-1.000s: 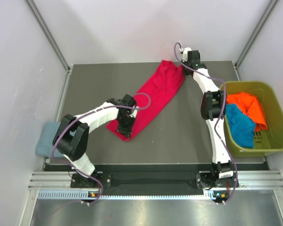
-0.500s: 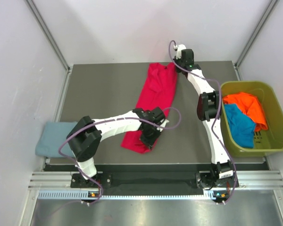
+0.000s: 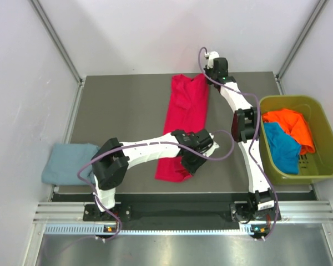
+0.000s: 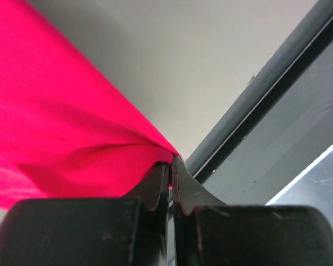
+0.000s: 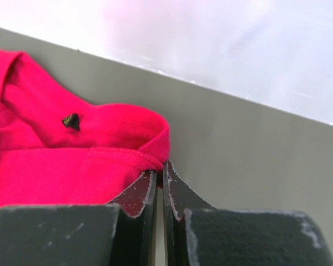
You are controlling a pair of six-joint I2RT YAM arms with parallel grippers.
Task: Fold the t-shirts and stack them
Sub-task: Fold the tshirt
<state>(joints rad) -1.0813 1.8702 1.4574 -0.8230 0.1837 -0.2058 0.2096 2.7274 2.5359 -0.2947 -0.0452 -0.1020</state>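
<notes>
— Left of the olive-green bin [image 3: 291, 98], where is the crimson red t-shirt [image 3: 184, 124]?
— It lies on the table [image 3: 122, 116] as a long narrow band. Its far end is beyond the bin's far rim and its near end is about level with the bin's near rim.
— What is the state of the left gripper [image 4: 170, 163]?
— Jaws are closed to a thin slit, pinching the band's near corner on the bin side.
— What is the state of the right gripper [image 5: 161, 169]?
— Jaws are pressed together, clamping a hemmed edge at the far corner nearest the bin.
— Where are the other garments?
— The orange t-shirt [image 3: 291, 122] and turquoise t-shirt [image 3: 282, 147] lie crumpled inside the bin, orange at the far side and turquoise nearer. The grey-blue t-shirt [image 3: 66, 163] sits as a compact pad well left of the bin, past the red band, at the table's left edge.
</notes>
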